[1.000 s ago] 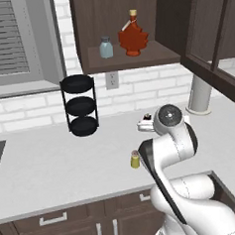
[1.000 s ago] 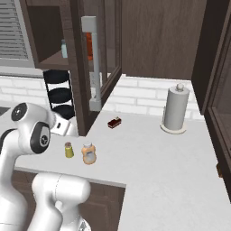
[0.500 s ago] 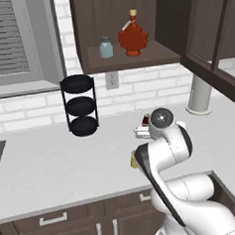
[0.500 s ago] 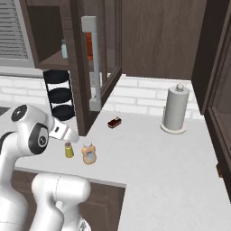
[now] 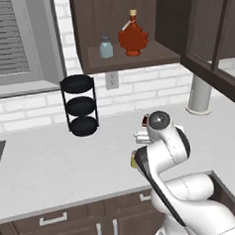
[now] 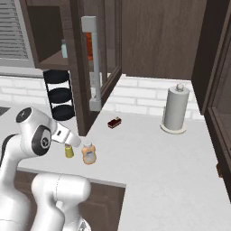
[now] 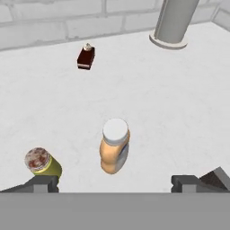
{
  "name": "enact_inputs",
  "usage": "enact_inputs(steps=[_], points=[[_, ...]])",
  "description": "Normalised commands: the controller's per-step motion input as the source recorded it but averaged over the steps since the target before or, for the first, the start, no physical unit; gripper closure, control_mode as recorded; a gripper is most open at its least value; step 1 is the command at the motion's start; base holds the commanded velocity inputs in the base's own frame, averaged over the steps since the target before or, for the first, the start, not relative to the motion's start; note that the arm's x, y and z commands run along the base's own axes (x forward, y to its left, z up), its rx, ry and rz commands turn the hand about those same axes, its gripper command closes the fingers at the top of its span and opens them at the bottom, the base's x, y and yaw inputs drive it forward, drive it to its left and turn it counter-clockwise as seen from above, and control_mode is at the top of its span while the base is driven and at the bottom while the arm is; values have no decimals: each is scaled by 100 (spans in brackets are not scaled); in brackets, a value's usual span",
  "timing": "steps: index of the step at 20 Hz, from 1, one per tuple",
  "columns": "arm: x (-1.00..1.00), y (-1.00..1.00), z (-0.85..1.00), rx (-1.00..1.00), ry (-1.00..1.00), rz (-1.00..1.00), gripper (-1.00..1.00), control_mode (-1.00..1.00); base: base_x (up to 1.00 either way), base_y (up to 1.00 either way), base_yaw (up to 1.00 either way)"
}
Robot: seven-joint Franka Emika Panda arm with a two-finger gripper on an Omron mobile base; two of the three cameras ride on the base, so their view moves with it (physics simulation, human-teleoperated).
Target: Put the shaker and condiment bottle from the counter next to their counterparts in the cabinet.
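End effector (image 7: 114,182), fingers apart and empty, above the condiment bottle (image 7: 114,150) standing on the table (image 7: 179,99) just beside the shaker (image 7: 42,164); a good grasp would centre the bottle between the fingers, clear of the shaker

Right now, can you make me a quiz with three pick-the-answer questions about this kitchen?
1. Where is the condiment bottle?
A. in the cabinet
B. on the counter
C. on the black rack

2. How many things stand on the cabinet shelf?
A. two
B. four
C. none

3. How is the gripper?
A. shut on the shaker
B. open and empty
C. shut on nothing

Answers:
1 B, it stands on the counter beside the shaker.
2 A, a blue-grey shaker and a red leaf bottle.
3 B, its fingertips stand wide apart with nothing between them.
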Motion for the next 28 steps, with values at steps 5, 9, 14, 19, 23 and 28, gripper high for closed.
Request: enact_inputs(steps=[5,9,14,19,23,28], points=[[-1,-5,-29,0,0,0,-100,-100,0,0,0],[0,-3,-33,0,0,0,-100,-100,0,0,0],[0,-14,-35,0,0,0,-100,-100,0,0,0],[0,-14,-38,0,0,0,-100,-100,0,0,0],[2,-2,-37,0,0,0,-100,-100,0,0,0],[11,0,-27,0,0,0,-100,-100,0,0,0]])
